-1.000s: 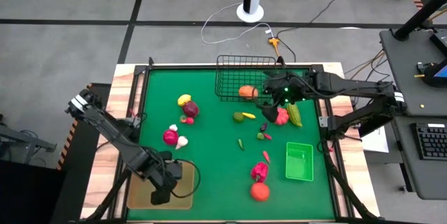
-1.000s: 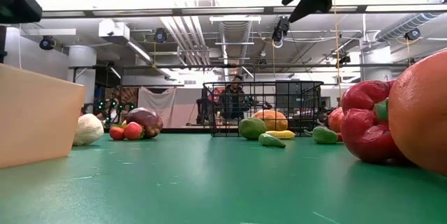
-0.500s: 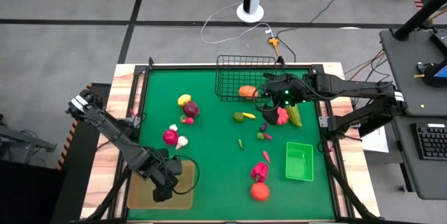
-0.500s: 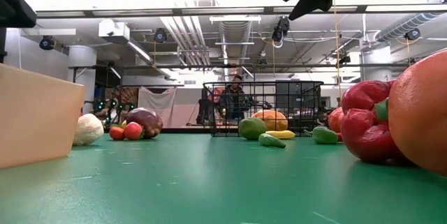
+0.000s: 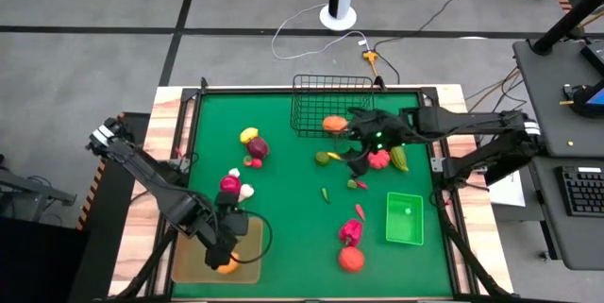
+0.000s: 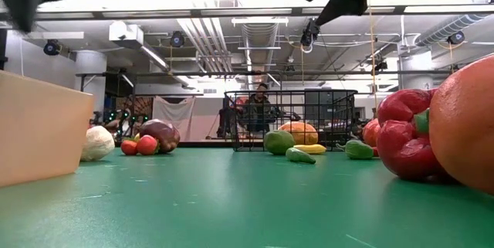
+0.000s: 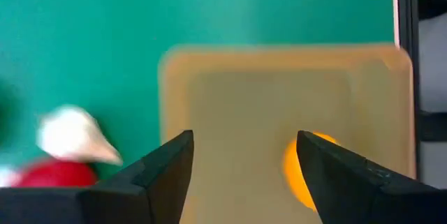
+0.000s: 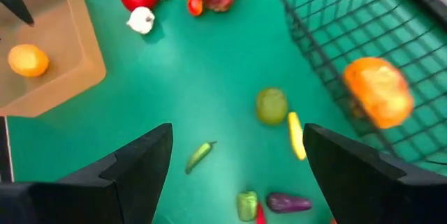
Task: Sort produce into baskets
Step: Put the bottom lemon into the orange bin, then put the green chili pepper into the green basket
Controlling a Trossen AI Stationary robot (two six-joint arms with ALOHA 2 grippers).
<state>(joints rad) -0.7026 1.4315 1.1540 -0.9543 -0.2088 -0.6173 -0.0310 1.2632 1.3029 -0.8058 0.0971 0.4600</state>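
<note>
My left gripper [image 5: 226, 244] hangs open above the tan tray [image 5: 251, 271] at the table's near left corner. A small orange fruit [image 7: 305, 174] lies on the tray floor below it, touched by nothing. My right gripper [image 8: 237, 175] is open in the air over the loose produce at centre right, above a green round fruit [image 8: 271, 105], a yellow piece [image 8: 296, 135] and a green chilli [image 8: 199, 155]. The black wire basket [image 5: 321, 105] at the far edge holds an orange pumpkin [image 5: 333, 124]. The green bin [image 5: 404, 218] stands at the near right.
A red piece and a white garlic [image 5: 245, 192] lie just beyond the tray; a yellow and a purple piece [image 5: 257, 147] lie farther back. A red pepper [image 5: 350, 232] and a big orange [image 5: 351, 259] sit left of the green bin. Bare green mat lies at the table's centre.
My left gripper has risen off the tray and rolled a little; the orange fruit, hidden under it before, now lies uncovered on the tray floor. My right gripper has drifted toward the table's left and slightly nearer, staying open above the produce.
</note>
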